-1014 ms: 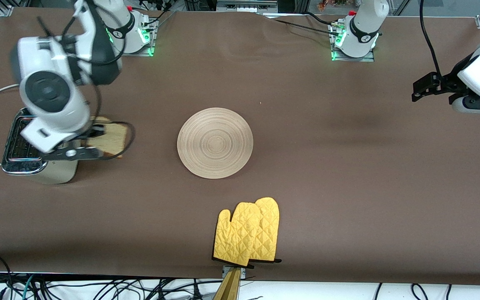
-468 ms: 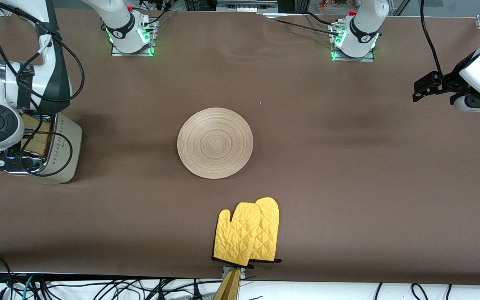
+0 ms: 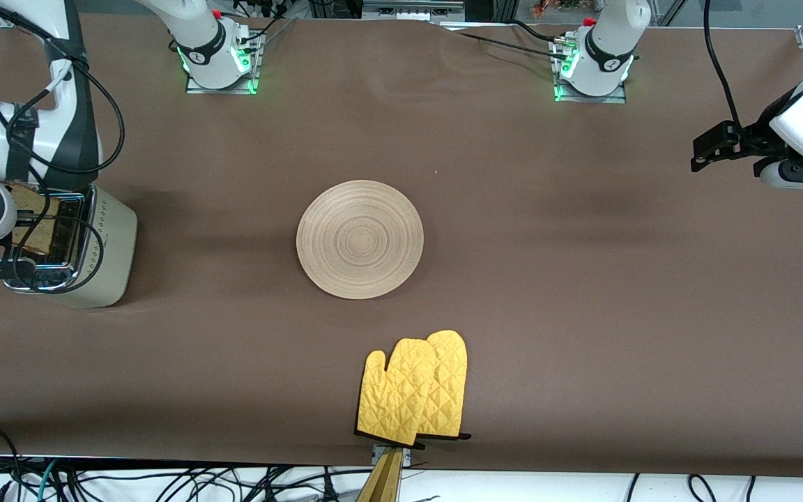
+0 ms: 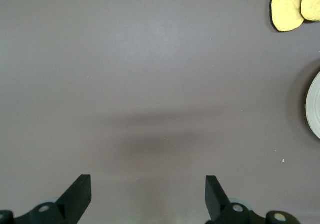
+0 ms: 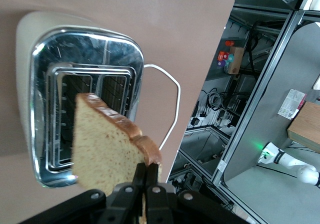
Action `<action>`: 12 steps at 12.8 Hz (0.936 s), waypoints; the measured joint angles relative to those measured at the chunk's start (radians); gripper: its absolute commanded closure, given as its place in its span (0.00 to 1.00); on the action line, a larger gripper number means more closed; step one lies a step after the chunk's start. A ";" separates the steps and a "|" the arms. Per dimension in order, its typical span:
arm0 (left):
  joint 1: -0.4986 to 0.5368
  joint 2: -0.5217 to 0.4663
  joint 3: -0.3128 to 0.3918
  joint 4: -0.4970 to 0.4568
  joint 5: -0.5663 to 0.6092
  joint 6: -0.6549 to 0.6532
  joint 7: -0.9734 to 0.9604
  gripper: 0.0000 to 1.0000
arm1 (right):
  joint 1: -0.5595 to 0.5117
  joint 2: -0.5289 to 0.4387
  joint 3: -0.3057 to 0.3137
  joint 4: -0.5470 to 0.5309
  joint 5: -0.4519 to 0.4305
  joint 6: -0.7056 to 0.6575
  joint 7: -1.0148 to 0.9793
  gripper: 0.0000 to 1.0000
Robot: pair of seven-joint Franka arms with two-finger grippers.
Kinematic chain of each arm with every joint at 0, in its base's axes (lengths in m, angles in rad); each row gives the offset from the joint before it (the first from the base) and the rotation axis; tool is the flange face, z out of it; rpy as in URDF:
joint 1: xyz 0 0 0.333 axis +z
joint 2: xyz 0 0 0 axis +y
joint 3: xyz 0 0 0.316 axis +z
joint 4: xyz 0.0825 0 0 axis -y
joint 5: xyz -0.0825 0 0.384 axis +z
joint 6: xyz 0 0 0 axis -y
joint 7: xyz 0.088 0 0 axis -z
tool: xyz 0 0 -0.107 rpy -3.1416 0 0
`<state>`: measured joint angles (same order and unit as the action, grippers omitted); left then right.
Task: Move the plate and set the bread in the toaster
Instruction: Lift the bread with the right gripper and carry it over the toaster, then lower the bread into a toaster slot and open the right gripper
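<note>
2 yellow oven mitts point(image 3: 415, 390) are laid nearest the camera, the plate point(image 3: 360, 239) farther back at mid-table. The bread point(image 5: 107, 151) is pinched by the right gripper point(image 5: 145, 181) over the toaster point(image 3: 98, 254). The left gripper point(image 4: 147, 196) is spread above bare table point(image 3: 583, 314).
</note>
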<state>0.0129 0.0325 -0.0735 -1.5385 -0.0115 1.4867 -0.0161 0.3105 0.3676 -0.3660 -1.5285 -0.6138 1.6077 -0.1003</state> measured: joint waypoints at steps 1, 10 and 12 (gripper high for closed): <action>0.000 0.000 0.000 0.000 0.000 0.000 0.000 0.00 | -0.006 0.006 -0.001 0.000 -0.001 0.000 -0.005 1.00; 0.000 0.001 0.000 0.000 0.000 0.001 0.000 0.00 | -0.009 0.063 -0.001 -0.001 -0.001 0.031 -0.011 1.00; 0.000 0.001 0.000 0.000 0.000 0.001 0.000 0.00 | -0.009 0.080 -0.001 -0.001 -0.001 0.055 -0.011 0.81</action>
<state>0.0129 0.0337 -0.0735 -1.5381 -0.0115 1.4880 -0.0161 0.3014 0.4475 -0.3666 -1.5293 -0.6152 1.6624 -0.1113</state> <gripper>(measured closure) 0.000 0.969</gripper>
